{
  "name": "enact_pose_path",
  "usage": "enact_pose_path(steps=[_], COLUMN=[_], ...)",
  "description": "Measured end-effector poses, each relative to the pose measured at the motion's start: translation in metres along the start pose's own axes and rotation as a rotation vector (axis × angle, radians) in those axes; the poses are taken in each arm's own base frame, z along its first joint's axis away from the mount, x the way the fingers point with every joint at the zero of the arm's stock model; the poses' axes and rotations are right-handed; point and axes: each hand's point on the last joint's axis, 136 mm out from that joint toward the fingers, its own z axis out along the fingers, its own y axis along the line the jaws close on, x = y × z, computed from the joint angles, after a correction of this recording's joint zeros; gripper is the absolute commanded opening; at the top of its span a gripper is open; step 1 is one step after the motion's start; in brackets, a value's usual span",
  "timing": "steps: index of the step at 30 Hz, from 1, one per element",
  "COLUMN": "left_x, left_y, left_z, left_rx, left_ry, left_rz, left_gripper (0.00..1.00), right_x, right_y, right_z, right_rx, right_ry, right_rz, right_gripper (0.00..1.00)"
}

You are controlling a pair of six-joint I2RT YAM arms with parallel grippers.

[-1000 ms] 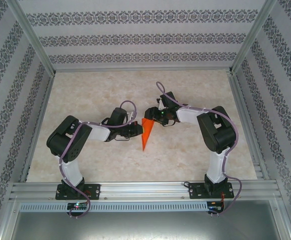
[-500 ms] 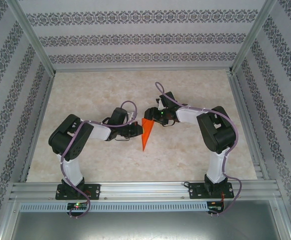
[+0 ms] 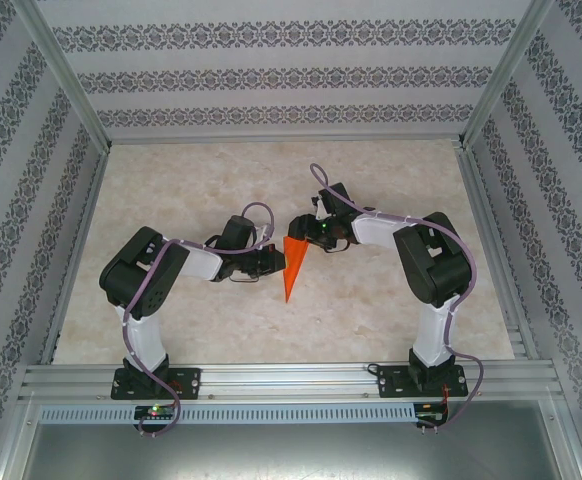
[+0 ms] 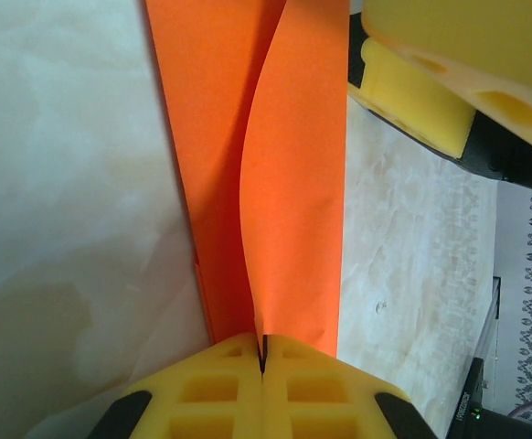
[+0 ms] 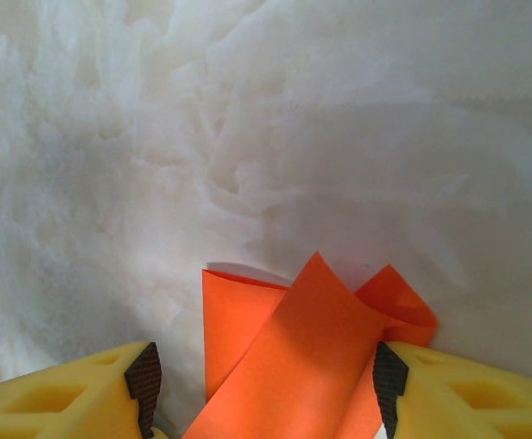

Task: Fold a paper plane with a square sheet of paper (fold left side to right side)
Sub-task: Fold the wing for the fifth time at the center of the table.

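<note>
The square sheet of paper [image 3: 292,262] is folded into a narrow orange wedge on the table's middle, its point toward the near edge. My left gripper [image 3: 277,262] reaches it from the left. In the left wrist view that gripper [image 4: 263,353] is shut on the edge of a raised flap of the paper [image 4: 293,183], which bows upward. My right gripper [image 3: 300,227] is at the wedge's wide far end. It stands open [image 5: 261,389] astride the paper [image 5: 289,357], whose lifted flap leans against the right pad [image 5: 389,380]; the left pad is apart from it.
The marble-patterned tabletop [image 3: 201,180] is bounded by aluminium rails [image 3: 271,380] at the near edge and at both sides, with patterned walls behind. The right gripper's yellow fingers [image 4: 412,91] sit close above the paper in the left wrist view.
The left arm's elbow has shifted slightly to the right. The paper and the right arm have stayed where they were.
</note>
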Motion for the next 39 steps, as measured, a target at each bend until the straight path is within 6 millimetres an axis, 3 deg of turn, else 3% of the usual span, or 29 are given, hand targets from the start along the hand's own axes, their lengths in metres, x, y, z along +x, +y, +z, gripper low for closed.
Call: enact_pose_path(steps=[7,11,15,19,21,28,39], left_x=[0.000,0.000,0.000,0.000,0.000,0.000,0.000], left_y=[0.000,0.000,0.000,0.000,0.000,0.000,0.000], left_z=[0.000,0.000,0.000,0.000,0.000,0.000,0.000], left_rx=[0.002,0.003,0.005,0.008,0.008,0.008,0.002], left_ry=[0.002,0.003,0.005,0.006,0.006,0.006,0.013], left_rz=[0.000,0.000,0.000,0.001,0.004,0.012,0.016], left_gripper=[0.01,0.01,0.01,0.00,0.00,0.00,0.00], right_x=[0.001,-0.008,-0.012,-0.003,0.004,0.024,0.028], right_y=[0.000,0.008,0.020,0.026,0.028,0.014,0.006], right_z=[-0.009,-0.031,-0.044,-0.035,-0.028,-0.003,0.000], right_rx=[0.016,0.014,-0.014,-0.036,-0.040,-0.004,0.027], right_ry=[0.004,-0.043,-0.076,-0.049,-0.026,0.049,0.061], right_rz=[0.002,-0.020,-0.044,-0.045,-0.042,-0.024,-0.033], right_gripper=[0.66,0.64,0.39,0.13,0.08,0.04,0.04])
